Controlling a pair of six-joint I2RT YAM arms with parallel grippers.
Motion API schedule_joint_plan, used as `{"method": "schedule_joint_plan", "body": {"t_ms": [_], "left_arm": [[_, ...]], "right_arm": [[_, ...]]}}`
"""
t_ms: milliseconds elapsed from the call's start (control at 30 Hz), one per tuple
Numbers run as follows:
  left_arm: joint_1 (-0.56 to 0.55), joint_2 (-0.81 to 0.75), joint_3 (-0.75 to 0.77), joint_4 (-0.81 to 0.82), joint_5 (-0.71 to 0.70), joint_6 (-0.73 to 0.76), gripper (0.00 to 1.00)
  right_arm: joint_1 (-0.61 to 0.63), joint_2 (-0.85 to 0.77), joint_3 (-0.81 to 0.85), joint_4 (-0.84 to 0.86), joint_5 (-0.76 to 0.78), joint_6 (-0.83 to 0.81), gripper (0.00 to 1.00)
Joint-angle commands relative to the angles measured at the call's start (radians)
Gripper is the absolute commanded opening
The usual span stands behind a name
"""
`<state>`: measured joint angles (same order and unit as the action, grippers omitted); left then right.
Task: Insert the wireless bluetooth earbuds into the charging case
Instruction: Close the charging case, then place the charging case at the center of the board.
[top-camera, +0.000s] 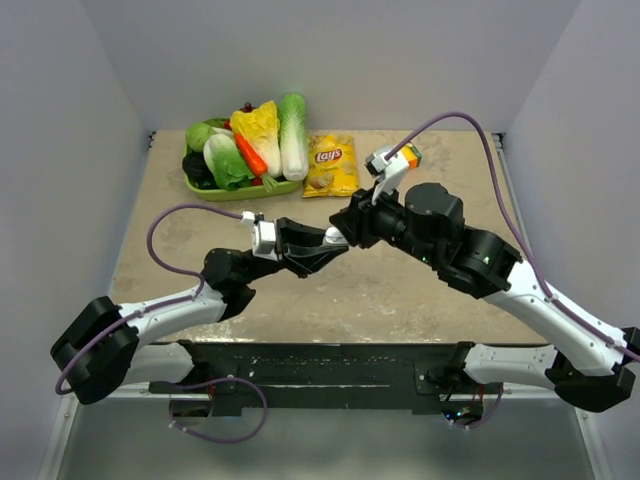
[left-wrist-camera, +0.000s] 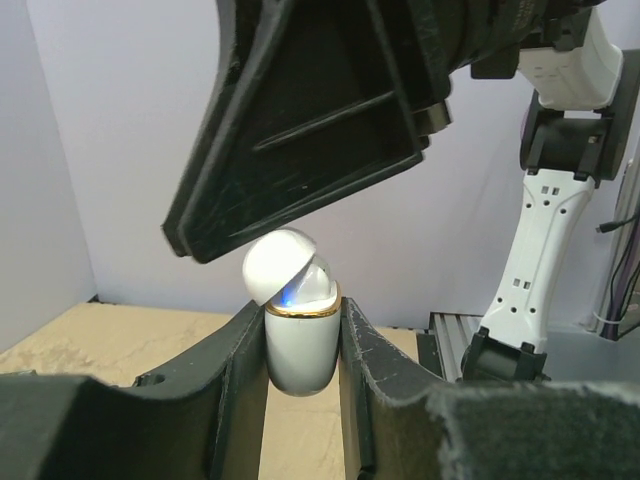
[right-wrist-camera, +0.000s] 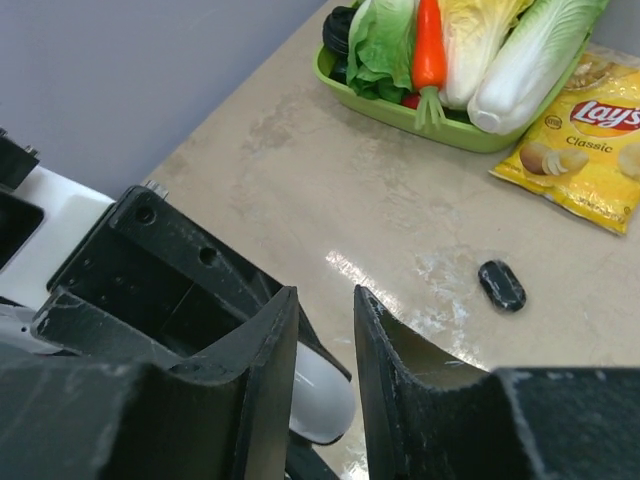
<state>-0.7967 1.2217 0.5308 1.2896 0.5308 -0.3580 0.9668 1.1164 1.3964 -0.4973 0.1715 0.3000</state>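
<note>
My left gripper (left-wrist-camera: 300, 306) is shut on the body of the white charging case (left-wrist-camera: 300, 345), holding it upright above the table. The case has a gold rim, its lid is tipped open and a blue light glows inside. My right gripper (right-wrist-camera: 325, 292) hovers right over the case, one black finger (left-wrist-camera: 300, 140) resting against the lid. Its jaws stand a narrow gap apart with only table and the white lid (right-wrist-camera: 322, 392) showing between them. One black earbud (right-wrist-camera: 501, 285) lies on the table beyond the right gripper. In the top view the two grippers meet at mid-table (top-camera: 325, 242).
A green tray (top-camera: 240, 192) of toy vegetables stands at the back left, with a yellow Lay's bag (top-camera: 331, 165) beside it. A small orange box (top-camera: 409, 155) sits at the back right. Grey walls close in the table on three sides.
</note>
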Motion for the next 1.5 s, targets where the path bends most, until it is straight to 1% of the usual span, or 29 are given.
{"method": "schedule_joint_plan", "body": {"t_ms": [0, 33, 133, 167, 200, 233, 267, 300, 333, 367, 400, 433, 467, 500, 533, 567, 600, 633, 667, 733, 833, 967, 1100, 1233, 1267, 1333, 1367, 1467], "left_arm": [[0.011, 0.015, 0.041, 0.602, -0.057, 0.022, 0.00], [0.011, 0.019, 0.041, 0.594, -0.066, 0.025, 0.00], [0.011, 0.021, 0.015, 0.576, -0.104, 0.037, 0.00], [0.014, 0.022, 0.006, 0.580, -0.112, 0.037, 0.00], [0.016, 0.028, -0.014, 0.597, -0.132, 0.037, 0.00], [0.017, 0.030, -0.020, 0.599, -0.144, 0.036, 0.00], [0.017, 0.030, -0.032, 0.594, -0.167, 0.034, 0.00], [0.016, 0.022, -0.041, 0.550, -0.239, 0.022, 0.00], [0.019, 0.016, -0.054, 0.515, -0.274, 0.013, 0.00], [0.022, 0.007, -0.066, 0.467, -0.319, -0.005, 0.00], [0.024, -0.013, -0.090, 0.330, -0.425, -0.022, 0.00], [0.045, -0.022, -0.098, 0.241, -0.472, -0.053, 0.00], [0.063, -0.027, -0.101, 0.149, -0.506, -0.144, 0.00], [0.088, -0.025, -0.100, -0.036, -0.523, -0.198, 0.00], [0.140, -0.016, -0.100, -0.103, -0.514, -0.247, 0.00], [0.164, -0.001, -0.112, -0.146, -0.493, -0.328, 0.00], [0.189, 0.043, -0.124, -0.167, -0.424, -0.358, 0.00], [0.229, 0.068, -0.138, -0.158, -0.398, -0.384, 0.00], [0.241, 0.093, -0.173, -0.141, -0.385, -0.435, 0.00], [0.272, 0.177, -0.205, -0.073, -0.379, -0.488, 0.00], [0.300, 0.304, -0.203, -0.055, -0.358, -0.522, 0.00], [0.312, 0.459, -0.178, -0.047, -0.370, -0.561, 0.00], [0.315, 0.535, -0.176, -0.045, -0.436, -0.568, 0.00], [0.318, 0.591, -0.175, -0.058, -0.456, -0.576, 0.00], [0.318, 0.604, -0.178, -0.068, -0.460, -0.576, 0.04], [0.321, 0.611, -0.175, -0.090, -0.462, -0.579, 0.14], [0.324, 0.614, -0.172, -0.122, -0.460, -0.579, 0.24], [0.329, 0.610, -0.166, -0.171, -0.462, -0.573, 0.36]], "right_arm": [[0.001, -0.032, -0.026, -0.027, -0.008, -0.004, 0.35], [0.003, -0.053, -0.040, -0.021, 0.081, 0.026, 0.40], [0.001, -0.145, -0.108, 0.052, 0.219, 0.042, 0.44], [0.001, -0.156, -0.125, 0.072, 0.226, 0.036, 0.45], [0.001, -0.152, -0.122, 0.065, 0.244, 0.037, 0.49], [0.001, -0.142, -0.117, 0.053, 0.265, 0.044, 0.50], [0.000, -0.136, -0.120, 0.039, 0.320, 0.050, 0.52], [0.001, -0.136, -0.129, 0.040, 0.356, 0.069, 0.55], [0.001, -0.147, -0.148, 0.052, 0.384, 0.071, 0.56], [0.001, -0.158, -0.201, 0.093, 0.428, 0.070, 0.56], [0.000, -0.168, -0.230, 0.112, 0.436, 0.071, 0.57], [-0.002, -0.184, -0.255, 0.127, 0.433, 0.070, 0.57], [0.000, -0.187, -0.299, 0.147, 0.422, 0.071, 0.57], [-0.002, -0.188, -0.319, 0.155, 0.399, 0.085, 0.57], [0.000, -0.196, -0.339, 0.163, 0.389, 0.093, 0.58], [0.001, -0.199, -0.379, 0.183, 0.378, 0.097, 0.58], [0.000, -0.204, -0.398, 0.195, 0.359, 0.108, 0.58], [0.000, -0.210, -0.416, 0.206, 0.353, 0.111, 0.58], [0.000, -0.217, -0.448, 0.227, 0.346, 0.114, 0.59], [0.000, -0.222, -0.473, 0.235, 0.336, 0.120, 0.59], [0.000, -0.227, -0.482, 0.230, 0.332, 0.122, 0.59], [0.000, -0.247, -0.496, 0.217, 0.341, 0.123, 0.59], [0.000, -0.263, -0.517, 0.215, 0.342, 0.128, 0.60], [0.000, -0.256, -0.528, 0.213, 0.339, 0.133, 0.60], [0.000, -0.253, -0.528, 0.212, 0.339, 0.134, 0.60], [0.000, -0.250, -0.527, 0.212, 0.339, 0.133, 0.60], [0.000, -0.248, -0.525, 0.212, 0.338, 0.130, 0.61], [0.000, -0.251, -0.522, 0.210, 0.335, 0.128, 0.61]]}}
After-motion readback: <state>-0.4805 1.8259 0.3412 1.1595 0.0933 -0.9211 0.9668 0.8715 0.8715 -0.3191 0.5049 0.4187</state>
